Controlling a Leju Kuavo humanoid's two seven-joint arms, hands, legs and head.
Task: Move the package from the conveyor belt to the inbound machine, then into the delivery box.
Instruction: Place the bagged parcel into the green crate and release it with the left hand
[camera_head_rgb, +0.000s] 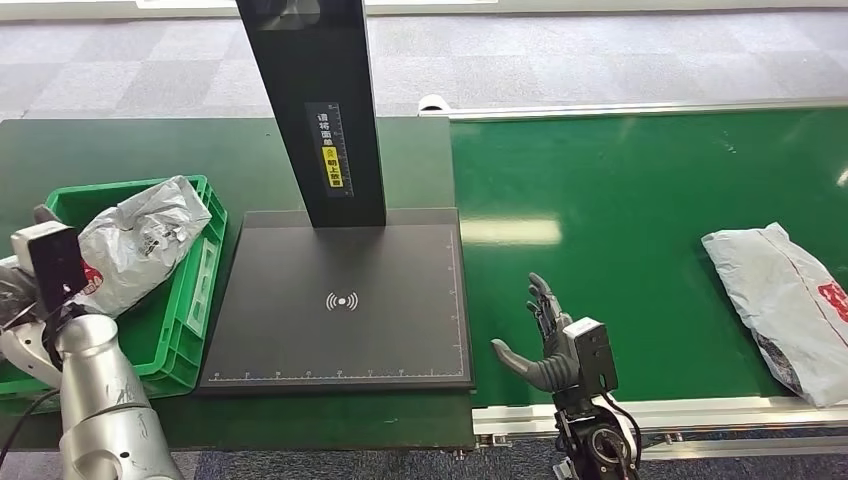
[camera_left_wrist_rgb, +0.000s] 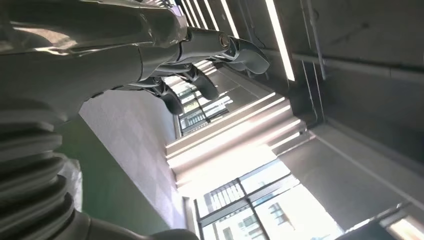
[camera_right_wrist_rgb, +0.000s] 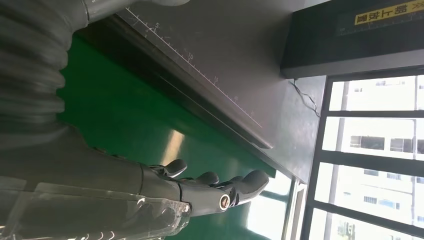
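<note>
A grey plastic package (camera_head_rgb: 785, 310) with red print lies on the green conveyor belt (camera_head_rgb: 620, 220) at the far right. A second grey package (camera_head_rgb: 140, 245) leans in the green delivery box (camera_head_rgb: 195, 290) at the left. Between them stands the black inbound machine (camera_head_rgb: 340, 300), its flat plate bare. My right hand (camera_head_rgb: 545, 340) hovers over the belt's near edge beside the plate, fingers spread and holding nothing; the right wrist view shows this right hand (camera_right_wrist_rgb: 200, 187) empty too. My left hand (camera_left_wrist_rgb: 200, 55) points upward with fingers apart and empty, its wrist (camera_head_rgb: 55, 265) at the box's near left corner.
The machine's black column (camera_head_rgb: 315, 110) rises from the back of the plate. A silver rail (camera_head_rgb: 700, 410) edges the belt's near side. A dark green tabletop (camera_head_rgb: 130, 150) surrounds the box and the machine.
</note>
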